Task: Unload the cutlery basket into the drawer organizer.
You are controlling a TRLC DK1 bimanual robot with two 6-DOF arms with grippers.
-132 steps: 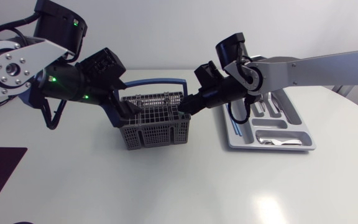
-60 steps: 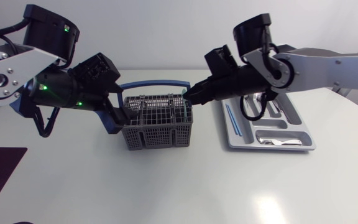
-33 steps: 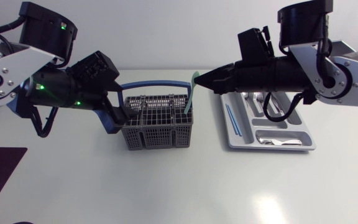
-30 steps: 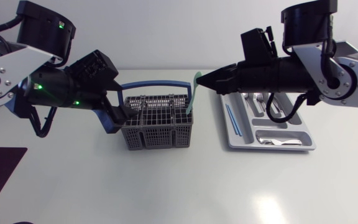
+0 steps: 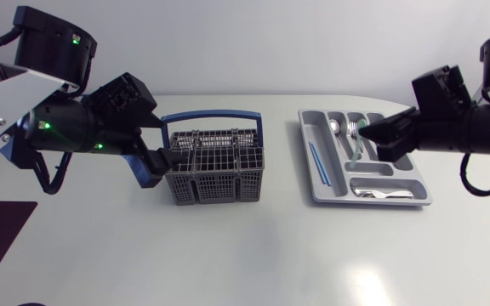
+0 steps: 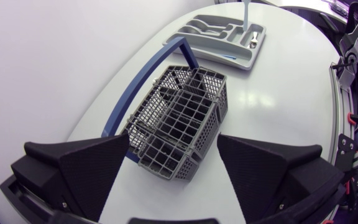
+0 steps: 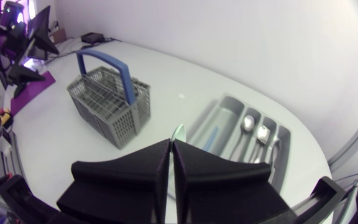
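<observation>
L jaws: spread wide, high at the L end of the grey plastic grid cutlery basket (image 5: pixel 215 170). In the L wrist view the basket's near end lay ahead of and btw my two finger tips. Couldn't tell if either tip touched it.
R jaws: clamped narrow on a pale green flat plastic utensil (image 5: pixel 358 143), w/ both fingers pressed on its upper end and the rest hanging down from the tips.
Utensil pos: up in the air over the grey plastic drawer organizer (image 5: pixel 398 174), above its middle long compts and well clear of the basket. Couldn't tell whether its lower tip met the tray.
Basket: sat upright on the white round desk (image 5: pixel 253 255), w/ its blue hoop handle (image 5: pixel 211 116) raised over it. It stood well apart from the organizer, on my L side.
Organizer: lay flat on the desk on my R side. Thin blue sticks (image 5: pixel 316 161) lay in the long compt nearest the basket. Silver metal cutlery (image 5: pixel 347 129) lay at the far ends of the middle compts. Another silver piece (image 5: pixel 379 194) lay in the crosswise compt at the near end.
Arms: my L one reached in from the L edge to the basket, my R one from the R edge to above the organizer.
</observation>
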